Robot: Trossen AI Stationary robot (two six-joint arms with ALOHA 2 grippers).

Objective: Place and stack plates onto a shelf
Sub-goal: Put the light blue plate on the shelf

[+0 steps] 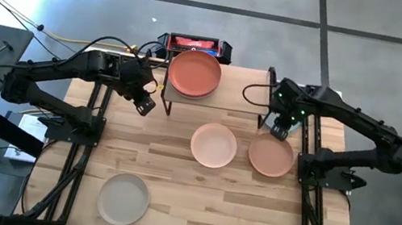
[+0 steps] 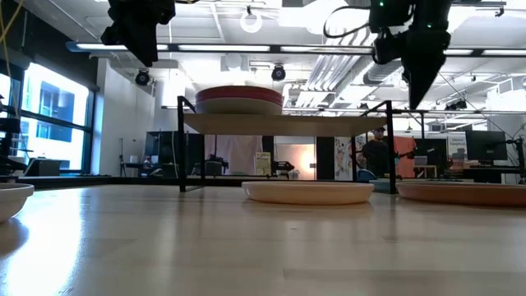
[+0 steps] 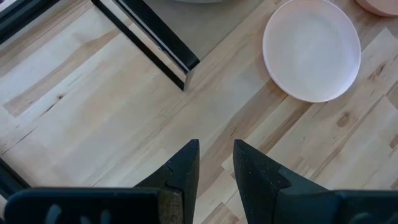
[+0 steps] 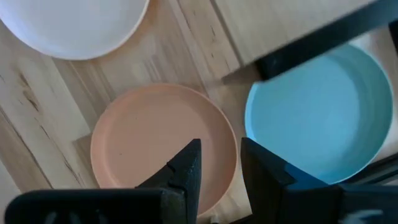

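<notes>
Terracotta plate on shelf, left side

No legible text or labels.

A terracotta plate lies on the light-wood shelf with thin black legs. On the pale, streaky-grained wooden table lie a pale pink plate, a peach plate and an off-white plate; a pale teal plate shows to the right of the shelf. Both hands are dark
</notes>
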